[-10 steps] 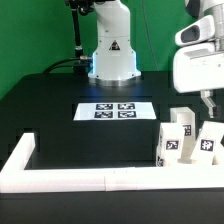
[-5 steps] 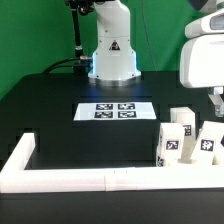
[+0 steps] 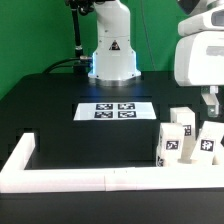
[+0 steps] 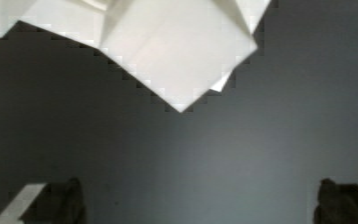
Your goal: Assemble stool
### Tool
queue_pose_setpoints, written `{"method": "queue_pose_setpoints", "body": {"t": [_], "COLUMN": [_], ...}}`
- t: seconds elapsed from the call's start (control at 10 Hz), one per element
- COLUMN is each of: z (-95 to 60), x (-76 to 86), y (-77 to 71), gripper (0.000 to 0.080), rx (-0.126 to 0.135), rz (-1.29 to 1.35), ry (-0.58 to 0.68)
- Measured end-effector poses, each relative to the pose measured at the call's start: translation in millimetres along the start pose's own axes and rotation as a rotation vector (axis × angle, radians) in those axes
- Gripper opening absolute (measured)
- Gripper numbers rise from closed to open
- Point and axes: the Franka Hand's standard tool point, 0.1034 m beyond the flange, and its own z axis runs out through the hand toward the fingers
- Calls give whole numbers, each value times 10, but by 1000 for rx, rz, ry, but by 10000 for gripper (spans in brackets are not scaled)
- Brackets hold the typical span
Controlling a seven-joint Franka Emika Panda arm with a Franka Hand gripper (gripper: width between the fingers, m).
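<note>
The gripper (image 3: 210, 100) stands wide open and holds nothing; against a moment ago it has risen slightly and sidled toward the exterior view's left, so it hovers above the leg blocks (image 3: 180, 140), likely lining up a first pick. The blocks, white with black-and-white tags, stand clustered against the border wall (image 3: 90, 178).

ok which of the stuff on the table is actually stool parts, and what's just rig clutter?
Stool parts:
- leg blocks, white, tagged, clustered at the exterior view's right by the wall
- seat: not visible

Not part of it:
- marker board, flat on the table
- white border wall
- robot base
</note>
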Motion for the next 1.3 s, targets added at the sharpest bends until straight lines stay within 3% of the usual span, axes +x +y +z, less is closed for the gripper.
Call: {"method": "queue_pose_setpoints", "body": {"t": [0.1, 0.2, 0.3, 0.6, 0.7, 0.8, 1.3], "z": [-27, -56, -53, -47, -25, 65, 171], "x": [-41, 101, 116, 95, 74, 9, -106], "y": [16, -52, -118, -42, -23, 59, 38], "gripper": [649, 649, 649, 649, 649, 649, 649], "rx": [28, 10, 2, -4, -1, 23, 27], "rz": [-106, -158, -215, -322, -347, -499, -522], "ry": [-130, -123, -122, -128, -135, -169, -196]}}
